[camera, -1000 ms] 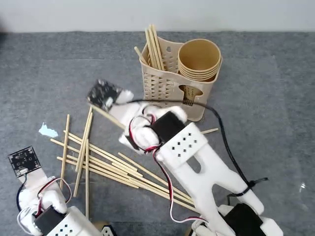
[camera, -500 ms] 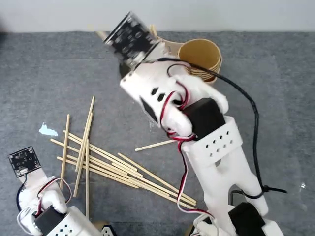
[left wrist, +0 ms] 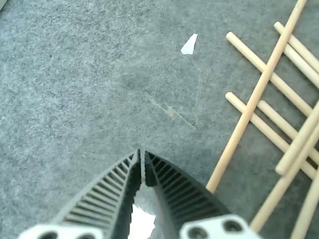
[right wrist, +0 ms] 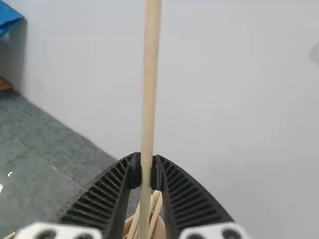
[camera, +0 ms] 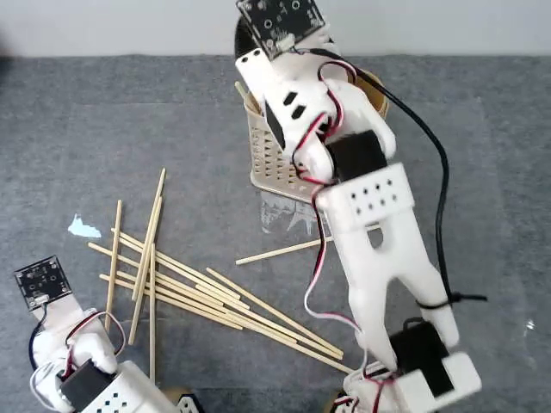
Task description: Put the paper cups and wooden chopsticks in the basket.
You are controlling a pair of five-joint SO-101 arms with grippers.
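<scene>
A beige slotted basket (camera: 277, 163) stands at the back of the grey mat, with the rim of stacked paper cups (camera: 377, 96) showing behind the right arm. Upright chopsticks (camera: 247, 96) lean in its left part. My right gripper (right wrist: 145, 172) is raised above the basket and shut on a wooden chopstick (right wrist: 150, 74), which stands up between the fingers; chopstick ends (right wrist: 155, 206) show just beneath it. Several loose chopsticks (camera: 185, 288) lie scattered on the mat at the left, and one (camera: 284, 250) lies apart. My left gripper (left wrist: 142, 155) is shut and empty, low over bare mat beside chopsticks (left wrist: 259, 94).
A small pale blue scrap (camera: 83, 228) lies on the mat at the left, also seen as a scrap (left wrist: 189, 44) ahead of the left gripper. The right arm's black cable (camera: 439, 172) loops over the right side. A white wall (right wrist: 239, 74) runs behind the table.
The right arm rose from the mat near the basket's front, carrying a chopstick, and swung up and back over the basket. The left arm stayed put.
</scene>
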